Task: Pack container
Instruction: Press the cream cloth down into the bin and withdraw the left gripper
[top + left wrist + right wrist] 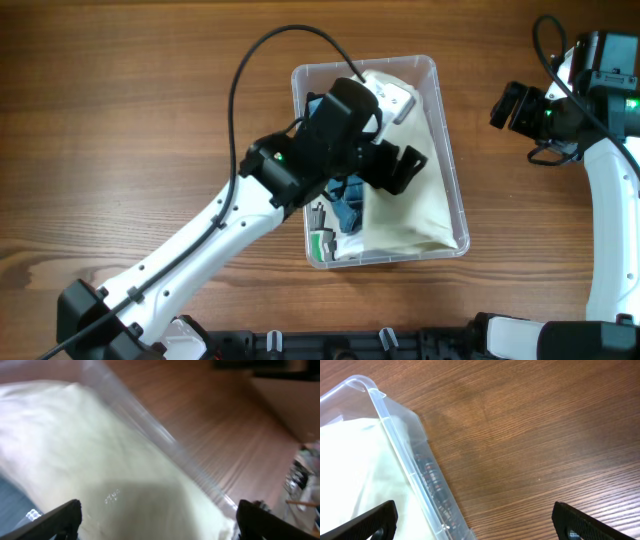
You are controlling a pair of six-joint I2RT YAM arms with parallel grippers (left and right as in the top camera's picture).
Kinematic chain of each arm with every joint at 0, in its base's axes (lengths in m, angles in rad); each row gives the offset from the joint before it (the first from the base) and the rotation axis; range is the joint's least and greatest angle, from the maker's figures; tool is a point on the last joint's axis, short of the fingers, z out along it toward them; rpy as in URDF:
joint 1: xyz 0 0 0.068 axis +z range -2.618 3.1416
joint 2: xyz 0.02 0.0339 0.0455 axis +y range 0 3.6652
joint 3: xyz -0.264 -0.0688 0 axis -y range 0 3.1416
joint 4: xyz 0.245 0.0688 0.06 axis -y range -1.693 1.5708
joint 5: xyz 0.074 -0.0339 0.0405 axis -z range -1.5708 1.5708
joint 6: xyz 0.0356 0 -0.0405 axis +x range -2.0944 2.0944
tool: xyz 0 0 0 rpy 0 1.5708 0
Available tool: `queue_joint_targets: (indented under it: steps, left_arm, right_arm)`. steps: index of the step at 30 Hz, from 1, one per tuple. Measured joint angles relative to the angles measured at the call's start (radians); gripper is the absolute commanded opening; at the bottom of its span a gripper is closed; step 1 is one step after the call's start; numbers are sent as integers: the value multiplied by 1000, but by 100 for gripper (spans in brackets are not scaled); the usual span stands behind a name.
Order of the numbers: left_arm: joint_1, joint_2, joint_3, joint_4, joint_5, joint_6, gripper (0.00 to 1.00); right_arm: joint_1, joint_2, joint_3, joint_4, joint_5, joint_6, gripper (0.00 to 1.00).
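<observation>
Near edge of counter (pixel 120 120): the left arm (pixel 200 245) rises from the near left corner and reaches diagonally toward the middle. The right arm (pixel 610 220) stands along the right edge.

Container (pixel 452 170): sits a little right of the counter's centre, long sides running near to far, tilted slightly. At its near left corner a small white-and-green item (pixel 320 242) lies against the wall; what it is cannot be told. Just beyond it, a blue garment (pixel 347 210) shows along the left wall. A cream garment (pixel 405 215) fills the right side from the near wall toward the far end.

Left claw (pixel 408 170): inside the container's outline, over the cream garment, fingers spread. The left wrist view is blurred; it shows both fingertips wide apart with cream fabric between them and nothing pinched. Contact with the fabric cannot be told.

Right claw (pixel 510 105): over bare wood toward the far right corner, beside the container and apart from it. Fingers spread, nothing between them.

Far side: a black cable (pixel 240 90) loops from the left arm's wrist toward the far edge.
</observation>
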Motion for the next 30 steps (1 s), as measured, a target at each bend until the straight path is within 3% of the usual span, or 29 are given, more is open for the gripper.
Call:
queue_joint_targets:
  steps: [3, 5, 6, 7, 8, 9, 13, 19, 22, 30]
  left_arm:
    - [87, -4, 2, -153, -68, -66, 100]
    - [135, -21, 2, -164, -100, -93, 100]
    - [140, -39, 2, -156, -110, -84, 92]
    - [136, -53, 11, -154, -118, -58, 65]
    - [121, -63, 38, -148, -142, -10, 22]
    - [108, -70, 53, -148, -160, 12, 6]
    - [73, -43, 71, -240, -193, 68, 4]
    - [-8, 306, 74, -262, -160, 77, 4]
    - [-6, 381, 127, -267, -106, 76, 4]
    - [2, 388, 143, -259, -69, 76, 6]
  right_arm:
    - [0, 0, 0, 0, 0, 0, 100]
    - [0, 0, 0, -1, 0, 0, 100]
    - [0, 0, 0, -1, 0, 0, 100]
    - [0, 0, 0, -1, 0, 0, 100]
    - [0, 0, 0, -1, 0, 0, 100]
    - [0, 0, 0, -1, 0, 0, 100]
    - [-1, 0, 0, 6, 0, 5, 100]
    - [-108, 0, 0, 2, -1, 60, 100]
    - [-107, 0, -17, 19, -1, 60, 100]
    - [-107, 0, -97, 53, -21, 60, 100]
